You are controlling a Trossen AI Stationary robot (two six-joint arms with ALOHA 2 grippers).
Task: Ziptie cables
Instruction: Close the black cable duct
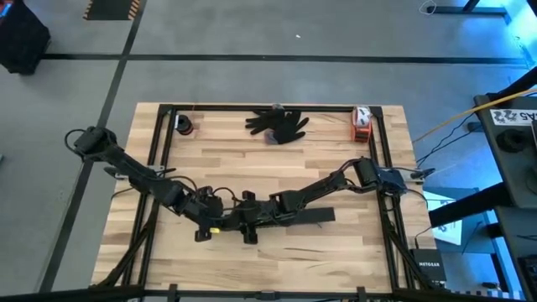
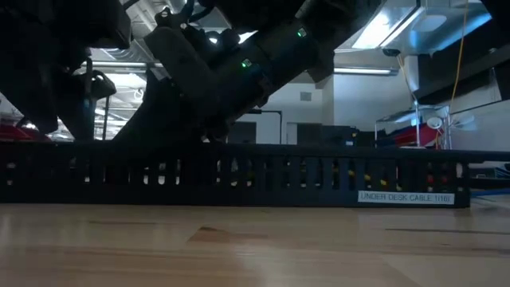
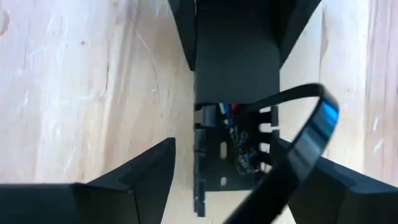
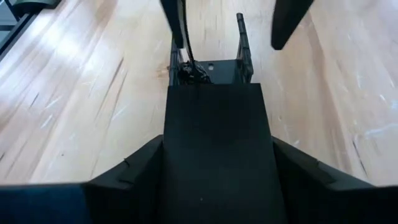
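The black slotted channel (image 1: 289, 216) lies along the table's near middle, resting on its bottom (image 2: 239, 175). The cables (image 3: 241, 152), thin coloured wires, lie inside it at its left end. A black zip tie strip (image 3: 314, 127) curves up out of the channel in a loop, close past one finger of my left gripper. My left gripper (image 3: 227, 146) is open, its fingers standing either side of that channel end. Whether it touches the strip, I cannot tell. My right gripper (image 4: 217, 140) is part open at the channel just to the right. My right gripper straddles the channel's two long side walls (image 4: 171, 124) between its two fingers (image 3: 183, 31), near the channel's left end. The fingers slant down from the table's right and lie along the channel. The channel stays flat on the table.
A black glove (image 1: 278, 124) lies at the far middle, an orange and white item (image 1: 361, 124) at the far right, and a small dark round thing (image 1: 185, 126) at the far left. Black frame rails (image 1: 159, 143) run along the table's sides. Bare wood lies in front of the channel.
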